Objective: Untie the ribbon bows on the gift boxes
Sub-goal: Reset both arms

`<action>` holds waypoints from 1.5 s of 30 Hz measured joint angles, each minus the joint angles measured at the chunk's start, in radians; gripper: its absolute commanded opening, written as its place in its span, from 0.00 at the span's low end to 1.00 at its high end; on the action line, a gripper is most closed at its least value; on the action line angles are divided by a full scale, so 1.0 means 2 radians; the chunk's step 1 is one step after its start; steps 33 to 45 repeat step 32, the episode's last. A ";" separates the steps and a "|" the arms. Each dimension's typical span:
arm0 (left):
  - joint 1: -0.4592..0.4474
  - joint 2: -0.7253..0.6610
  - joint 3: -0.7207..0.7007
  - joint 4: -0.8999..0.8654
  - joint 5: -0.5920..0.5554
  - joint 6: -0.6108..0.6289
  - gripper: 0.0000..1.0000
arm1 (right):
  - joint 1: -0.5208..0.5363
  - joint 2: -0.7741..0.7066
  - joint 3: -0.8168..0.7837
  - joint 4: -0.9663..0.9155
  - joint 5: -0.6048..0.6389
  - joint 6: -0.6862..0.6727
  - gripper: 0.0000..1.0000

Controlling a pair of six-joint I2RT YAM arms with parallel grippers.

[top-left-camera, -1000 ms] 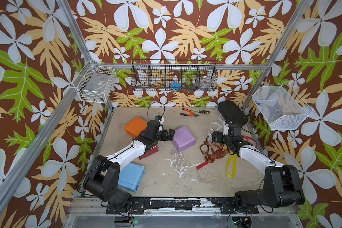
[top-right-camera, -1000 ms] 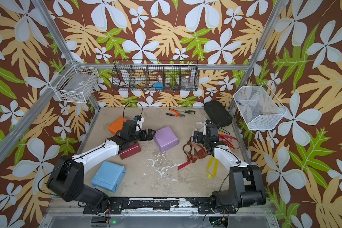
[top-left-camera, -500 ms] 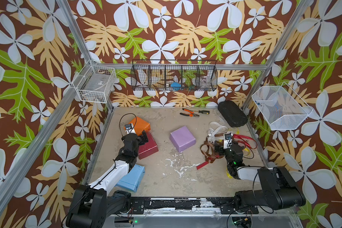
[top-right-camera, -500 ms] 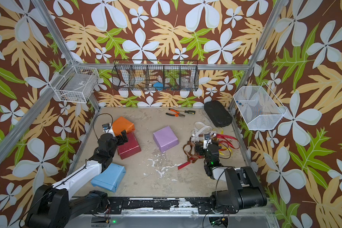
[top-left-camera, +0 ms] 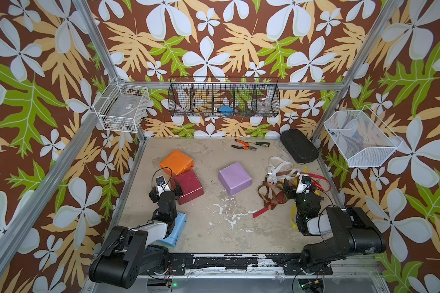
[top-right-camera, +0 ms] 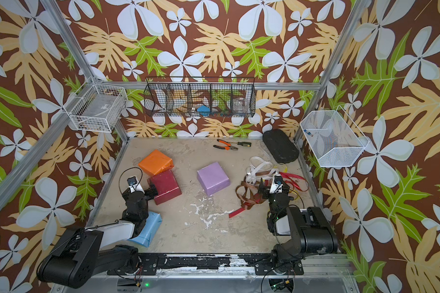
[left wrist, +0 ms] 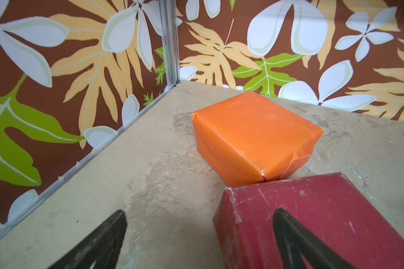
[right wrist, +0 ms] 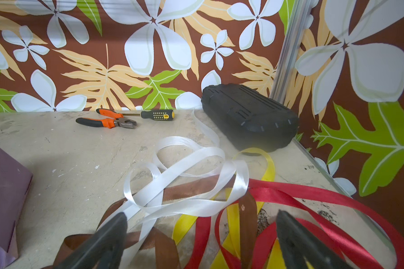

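Note:
Four gift boxes lie on the table with no ribbon on them: orange [top-left-camera: 176, 161], dark red [top-left-camera: 188, 186], lilac [top-left-camera: 234, 178] and light blue [top-left-camera: 177, 229], the last partly under my left arm. The ribbons lie loose in a heap at the right: white [top-left-camera: 281, 168], brown [top-left-camera: 268, 194], red [right wrist: 313, 193] and yellow [right wrist: 268, 163]. No tied bows show. My left gripper [left wrist: 200, 213] is open, one finger over the dark red box [left wrist: 324, 209], the orange box [left wrist: 254, 135] beyond it. My right gripper [right wrist: 201, 214] is open just above the heap, holding nothing.
Orange-handled pliers [top-left-camera: 243, 146] and a screwdriver [top-left-camera: 261, 143] lie by the back wall. A black case [top-left-camera: 299, 145] sits in the back right corner. Wire baskets hang on the left [top-left-camera: 122, 107], back [top-left-camera: 224, 100] and right [top-left-camera: 358, 138] walls.
Both arms have folded back toward the front edge. The left gripper left the lilac box and now sits by the dark red box. The right gripper drew back over the ribbon heap.

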State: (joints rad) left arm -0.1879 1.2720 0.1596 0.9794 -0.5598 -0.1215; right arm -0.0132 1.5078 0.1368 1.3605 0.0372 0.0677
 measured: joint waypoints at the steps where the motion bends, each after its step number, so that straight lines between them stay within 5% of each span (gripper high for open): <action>1: 0.002 0.010 -0.006 0.029 0.006 0.007 1.00 | 0.000 0.000 0.002 0.000 0.002 0.001 1.00; 14: 0.032 0.091 -0.024 0.170 0.111 0.037 1.00 | 0.000 0.000 0.002 -0.001 0.010 0.004 1.00; 45: 0.032 0.094 -0.017 0.185 0.114 0.037 1.00 | 0.006 0.003 0.022 -0.026 -0.032 -0.014 1.00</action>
